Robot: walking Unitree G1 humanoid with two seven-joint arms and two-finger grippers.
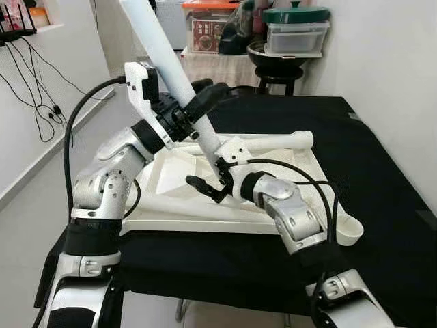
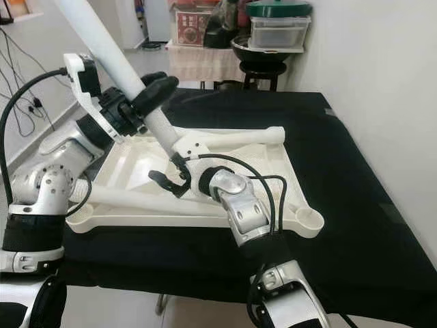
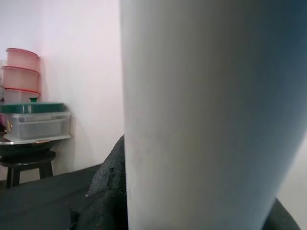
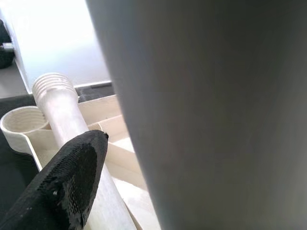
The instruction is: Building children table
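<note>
The left end effector (image 1: pixel 205 101) grips a white table leg (image 1: pixel 166 65) tilted above the upturned white table panel (image 1: pixel 179 169) (mid-tabletop); the right end effector (image 1: pixel 207 184) is open at its lower end.

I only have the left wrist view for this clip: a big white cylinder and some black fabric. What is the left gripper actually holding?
Observer: The left gripper is shut on a white table leg, tilted up and away over the upturned white tabletop.
Operator: Where is the other arm?
Observer: The right gripper is open at the same leg near its lower end, above the tabletop.
Operator: Any other legs around?
Observer: Two: a second leg lies along the tabletop's far edge, and a third leg lies across its near side.
Operator: Any free socket?
Observer: Yes, the near right corner socket looks empty.
</note>
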